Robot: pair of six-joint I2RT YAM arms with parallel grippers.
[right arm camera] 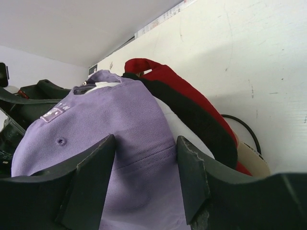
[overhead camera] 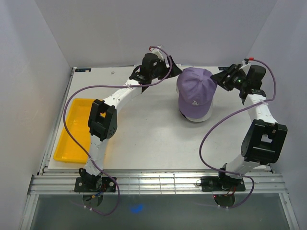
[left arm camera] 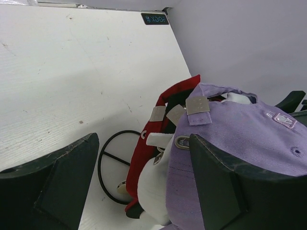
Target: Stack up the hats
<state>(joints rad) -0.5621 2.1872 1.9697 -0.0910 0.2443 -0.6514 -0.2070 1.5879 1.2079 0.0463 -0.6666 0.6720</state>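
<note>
**Desk:** Okay, top view. Status?

**Operator:** I read one stack on the table [overhead camera: 144,139], right of centre toward the back. The lavender cap [overhead camera: 194,88] is on top, with the white cap [overhead camera: 195,118] showing under its brim. The left gripper [overhead camera: 172,70] sits just beside the stack's left rear, and the right gripper [overhead camera: 219,79] sits just beside its right edge. The yellow tray [overhead camera: 67,132] lies well apart at the left edge. I cannot tell the jaw state from this view.

**Desk:** Left wrist?

**Operator:** Left gripper [left arm camera: 144,143]: jaws spread wide, clamping nothing. Between them I see the stack's rear. The lavender cap [left arm camera: 240,139] is outermost, the white cap [left arm camera: 153,184] is under it, and the red cap [left arm camera: 135,172] is on the far side. A loop of the wire stand [left arm camera: 115,158] rests on the table beneath.

**Desk:** Right wrist?

**Operator:** Right gripper [right arm camera: 146,143]: jaws apart. The lavender cap [right arm camera: 110,112] fills the gap, and I cannot tell whether either jaw touches it. Behind it is the red cap [right arm camera: 177,79]. A curve of the wire stand [right arm camera: 245,125] shows at the base.
</note>
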